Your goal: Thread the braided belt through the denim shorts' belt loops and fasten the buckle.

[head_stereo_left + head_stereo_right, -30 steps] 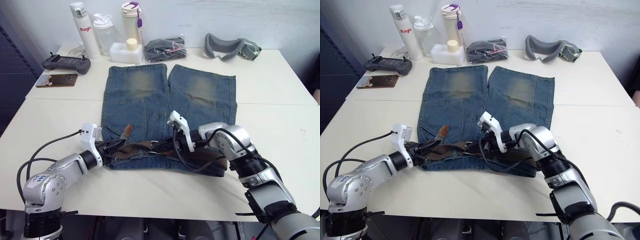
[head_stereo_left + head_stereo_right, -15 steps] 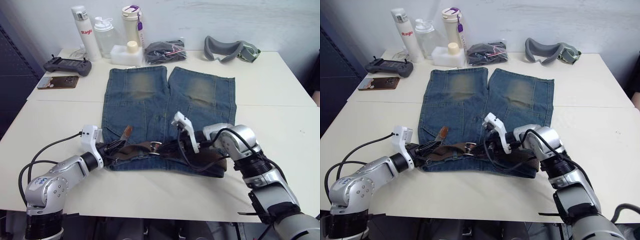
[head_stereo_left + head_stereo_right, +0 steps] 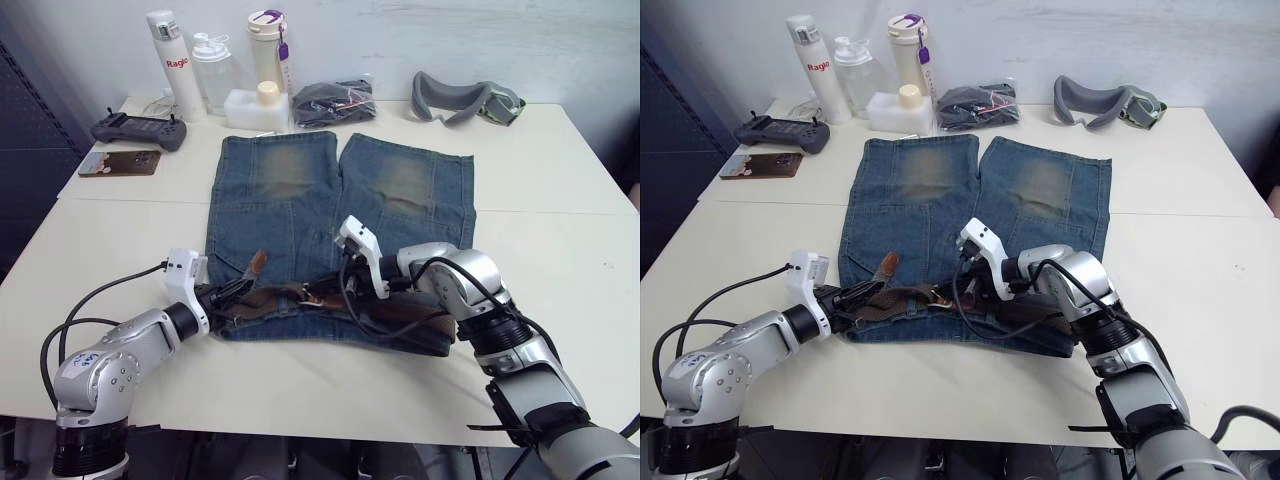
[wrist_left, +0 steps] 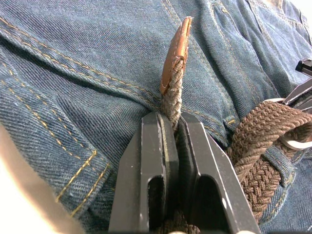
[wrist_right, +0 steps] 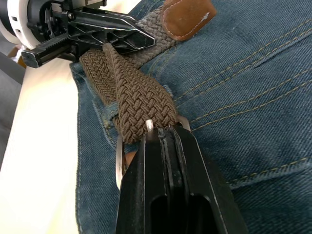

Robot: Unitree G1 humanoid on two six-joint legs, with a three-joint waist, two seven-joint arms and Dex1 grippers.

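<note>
Left wrist view: my left pincer (image 4: 174, 127) is clenched on the long dark-brown braided belt (image 4: 261, 131) just behind its tan leather tip (image 4: 176, 46), which stands up past my fingers.
Right wrist view: my right pincer (image 5: 163, 138) is clenched at the small silvery metal buckle (image 5: 120, 161), with braid bunched just beyond my fingertips.
Landmark: the faded blue denim shorts (image 3: 300, 200) lie flat on the white table (image 3: 560, 190), and the belt runs along their waistband edge nearest me, between my two pincers.
Risk, slip: I judge the braid could slide from my left grip if I pull hard, since I hold little of it.
Risk, drag: pulling either end sideways could bunch the shorts.
Risk, fastening: the tip is already through the buckle and folded back, but the prong could miss the braid.
Belt loops: too hidden to count.
</note>
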